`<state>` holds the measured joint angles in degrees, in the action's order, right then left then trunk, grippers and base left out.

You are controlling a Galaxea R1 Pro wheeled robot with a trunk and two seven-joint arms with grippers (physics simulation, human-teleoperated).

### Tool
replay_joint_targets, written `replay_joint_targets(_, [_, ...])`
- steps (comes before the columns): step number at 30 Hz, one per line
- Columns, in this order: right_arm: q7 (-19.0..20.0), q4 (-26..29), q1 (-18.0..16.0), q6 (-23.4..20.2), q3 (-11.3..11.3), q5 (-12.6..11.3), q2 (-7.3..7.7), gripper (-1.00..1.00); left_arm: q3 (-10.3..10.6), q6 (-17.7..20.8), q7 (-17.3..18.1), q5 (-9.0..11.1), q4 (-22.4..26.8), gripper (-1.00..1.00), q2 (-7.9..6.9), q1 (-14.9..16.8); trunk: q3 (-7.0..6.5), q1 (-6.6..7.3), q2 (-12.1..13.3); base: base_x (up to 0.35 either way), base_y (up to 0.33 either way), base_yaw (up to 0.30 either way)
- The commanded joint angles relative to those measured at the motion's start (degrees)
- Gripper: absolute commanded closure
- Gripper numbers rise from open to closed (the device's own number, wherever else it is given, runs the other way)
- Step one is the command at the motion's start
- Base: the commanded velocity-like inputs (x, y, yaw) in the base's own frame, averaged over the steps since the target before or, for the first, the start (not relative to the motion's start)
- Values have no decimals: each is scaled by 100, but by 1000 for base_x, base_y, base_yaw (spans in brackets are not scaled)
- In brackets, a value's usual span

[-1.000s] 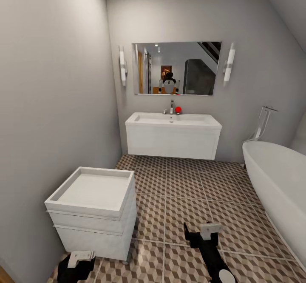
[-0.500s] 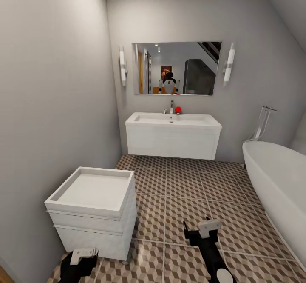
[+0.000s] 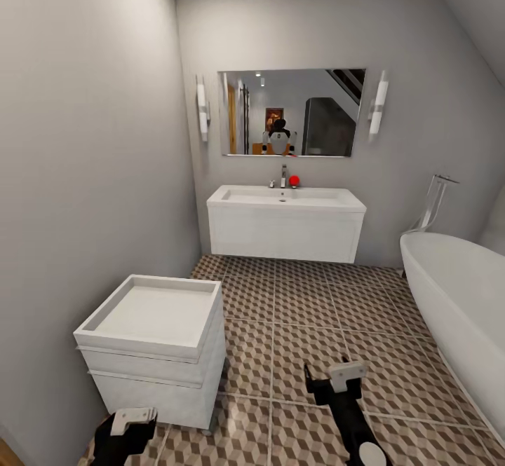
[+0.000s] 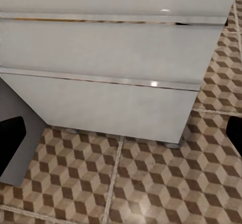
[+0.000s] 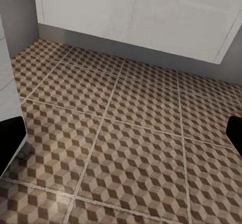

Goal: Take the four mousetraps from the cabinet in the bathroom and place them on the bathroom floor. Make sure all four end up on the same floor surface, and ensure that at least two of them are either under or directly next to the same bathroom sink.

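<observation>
Your open tiled bathroom floor (image 3: 308, 312) ran clear between the small white boxy unit (image 3: 158, 343) on the left and the bathtub (image 3: 459, 305) on the right, up to the bathroom sink (image 3: 284, 200) on the far wall. Since a second earlier, your left pincer (image 3: 126, 427) had stayed at about the same height in the head view; the right pincer (image 3: 337, 382) barely shifted. Both stood wide and empty. Both arms were cut off at the lower edge.
</observation>
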<state>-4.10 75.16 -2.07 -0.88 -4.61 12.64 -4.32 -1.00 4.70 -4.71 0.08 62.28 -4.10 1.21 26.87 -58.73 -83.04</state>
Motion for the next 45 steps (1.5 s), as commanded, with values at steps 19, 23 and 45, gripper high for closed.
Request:
replay_joint_targets(19, [-39,-11,-1,-11,-24,62,200,-100,10,31,-21,18,-47,-100,0,2,6,0,-3,0,0,3])
replay_joint_targets(23, [-44,-11,-2,-10,-19,63,195,-100,12,31,-21,18,-61,-100,7,2,6,0,-3,0,0,115])
replay_joint_targets(45, [-47,-11,-2,-9,-13,63,195,-100,23,23,-21,18,-186,-100,23,2,6,0,-3,-126,0,225])
